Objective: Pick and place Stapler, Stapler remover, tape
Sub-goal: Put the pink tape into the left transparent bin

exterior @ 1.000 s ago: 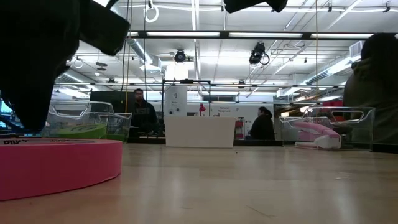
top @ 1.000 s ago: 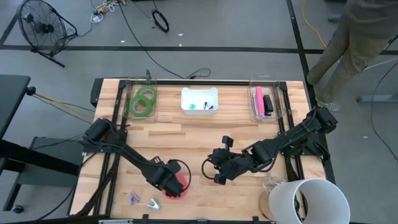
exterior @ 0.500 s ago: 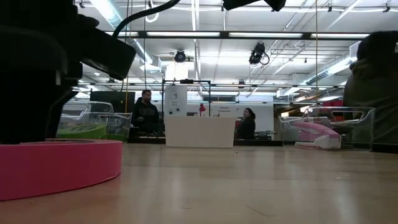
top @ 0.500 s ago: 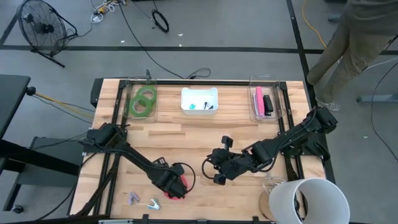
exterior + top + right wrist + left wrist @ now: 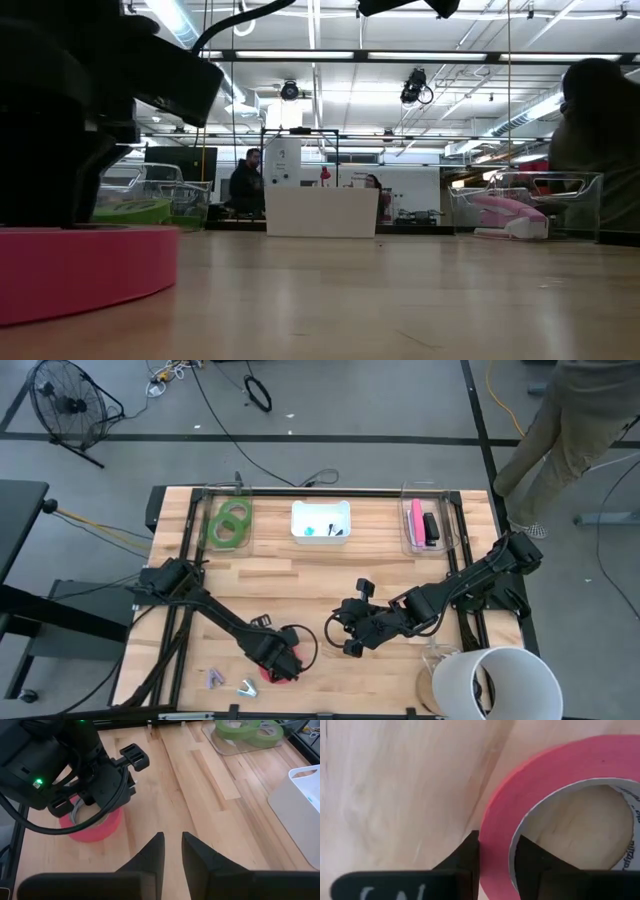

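The red-pink tape roll (image 5: pixel 520 795) lies flat on the wooden table near its front edge, left of centre (image 5: pixel 276 674); it also shows in the low view (image 5: pixel 80 270). My left gripper (image 5: pixel 497 845) stands over it (image 5: pixel 283 660), shut on its wall. My right gripper (image 5: pixel 172 847) hovers right of the table's centre (image 5: pixel 345 630), shut with nothing between its fingers. Two green tape rolls (image 5: pixel 230 523) lie in a clear tray at the far left. A pink stapler (image 5: pixel 417 520) lies in a clear tray at the far right. Two small staple removers (image 5: pixel 215 678) lie near the front left edge. My left gripper pinches the red-pink roll's wall (image 5: pixel 495 827), with one finger (image 5: pixel 532 857) inside the open centre and the other finger (image 5: pixel 465 857) outside. The fingers come from above, pointing down. The roll rests flat on the table.
A white bin (image 5: pixel 320 520) stands at the far middle. A large white bucket (image 5: pixel 495 682) stands at the near right corner. Bare wood lies between the trays and the arms. A person (image 5: pixel 570 420) stands beyond the table's far right corner.
My left gripper has moved a little toward the table's near edge and down onto the red-pink roll, then shut on its wall. The roll has shifted slightly on the table.
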